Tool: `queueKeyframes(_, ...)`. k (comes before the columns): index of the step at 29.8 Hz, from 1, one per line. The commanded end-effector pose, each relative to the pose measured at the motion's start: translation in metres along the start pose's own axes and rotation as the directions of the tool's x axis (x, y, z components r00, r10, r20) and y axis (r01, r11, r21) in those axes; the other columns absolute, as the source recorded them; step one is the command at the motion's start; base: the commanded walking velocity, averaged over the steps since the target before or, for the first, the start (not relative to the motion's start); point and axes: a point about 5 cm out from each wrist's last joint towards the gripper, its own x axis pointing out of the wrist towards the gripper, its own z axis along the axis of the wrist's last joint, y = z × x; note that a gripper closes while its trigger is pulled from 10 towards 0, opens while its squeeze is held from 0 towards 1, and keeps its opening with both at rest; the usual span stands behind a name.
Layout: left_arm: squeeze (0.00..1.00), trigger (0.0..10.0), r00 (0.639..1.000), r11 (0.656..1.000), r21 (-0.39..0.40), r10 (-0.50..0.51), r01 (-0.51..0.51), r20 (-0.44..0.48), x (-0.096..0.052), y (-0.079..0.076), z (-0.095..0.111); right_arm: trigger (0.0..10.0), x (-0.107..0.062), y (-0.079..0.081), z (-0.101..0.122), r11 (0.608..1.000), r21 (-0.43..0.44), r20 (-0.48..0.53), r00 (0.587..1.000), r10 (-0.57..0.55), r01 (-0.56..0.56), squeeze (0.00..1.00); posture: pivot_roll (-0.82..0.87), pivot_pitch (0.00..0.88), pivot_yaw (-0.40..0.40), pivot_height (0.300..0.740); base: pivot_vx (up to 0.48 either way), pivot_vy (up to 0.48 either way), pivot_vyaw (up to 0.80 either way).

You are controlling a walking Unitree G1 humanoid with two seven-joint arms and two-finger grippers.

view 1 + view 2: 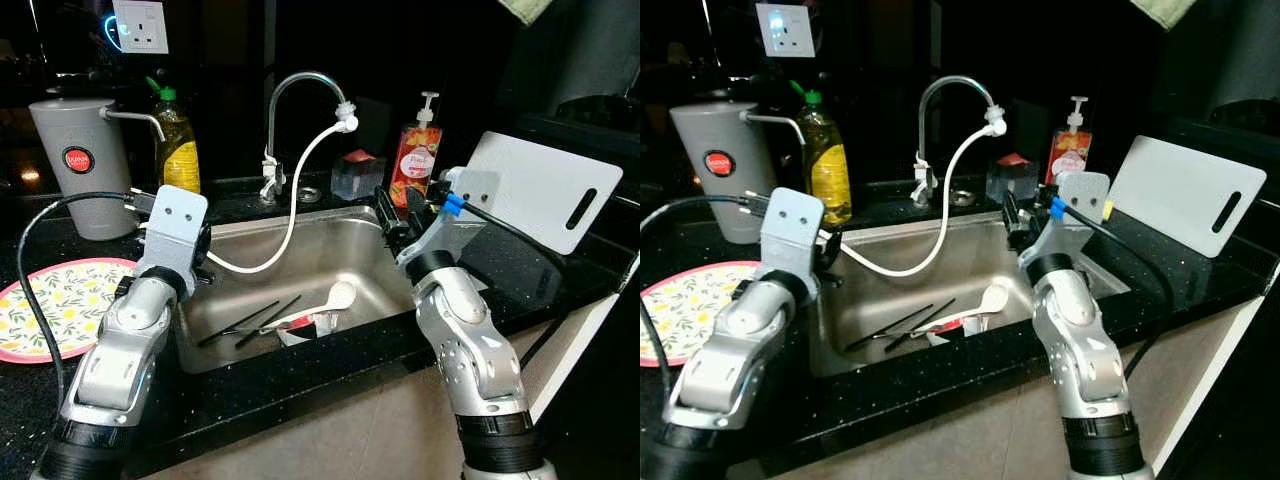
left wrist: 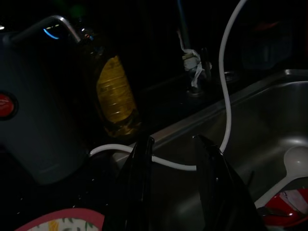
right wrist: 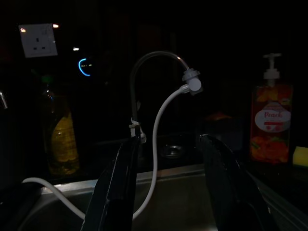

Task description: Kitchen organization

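Note:
A steel sink [image 1: 345, 245] holds two black chopsticks [image 1: 245, 322], a white spoon [image 1: 336, 297] and a red and white wrapper-like item [image 1: 312, 323]. My left gripper [image 2: 175, 163] hovers over the sink's left rim, open, with nothing between its fingers. My right gripper [image 3: 168, 185] is raised over the sink's right rim, also open and holding nothing, and it points toward the faucet [image 1: 292, 92]. A white hose [image 1: 296, 205] runs from the faucet's spout down to the left rim. On the counter to the left lies a floral plate [image 1: 50, 300] with a pink edge.
A grey water dispenser [image 1: 75, 165] and a bottle of yellow liquid [image 1: 178, 148] stand at the back left. An orange pump soap bottle [image 1: 415, 165] and a small clear box [image 1: 355, 175] are behind the sink. A white cutting board [image 1: 540, 190] leans at the right.

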Motion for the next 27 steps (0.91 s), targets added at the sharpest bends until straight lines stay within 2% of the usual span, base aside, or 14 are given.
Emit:
queueKeyframes(1,0.0,10.0,1.0,1.0,0.009,0.019,-0.019,-0.005,-0.0031,0.001,-0.0007,10.0,0.0025,0.0003,-0.0004,1.0,-0.003,-0.001,1.0,0.002,-0.002,0.0,0.01,0.0,-0.077,0.74,0.0,0.0,0.0)
queueKeyframes(22,0.0,10.0,1.0,1.0,0.016,0.012,-0.012,0.008,-0.0013,-0.0004,0.0016,10.0,0.0056,0.0012,-0.0003,1.0,0.002,-0.005,1.0,0.008,-0.008,0.0,-0.01,0.0,-0.084,0.74,0.0,0.0,0.0)
queueKeyframes(24,0.0,10.0,1.0,1.0,0.028,-0.003,0.003,0.0,-0.0008,-0.0019,0.0009,10.0,0.0057,0.0008,0.0005,1.0,-0.003,-0.003,1.0,0.006,-0.006,0.0,-0.02,0.0,-0.074,0.74,0.0,0.0,0.0)
queueKeyframes(27,0.0,10.0,0.999,0.994,0.113,0.011,-0.007,-0.034,0.0002,0.0009,-0.0051,10.0,0.0036,-0.002,0.002,1.0,-0.004,0.004,1.0,-0.008,0.008,0.0,-0.01,0.0,-0.074,0.74,0.0,0.0,0.0)
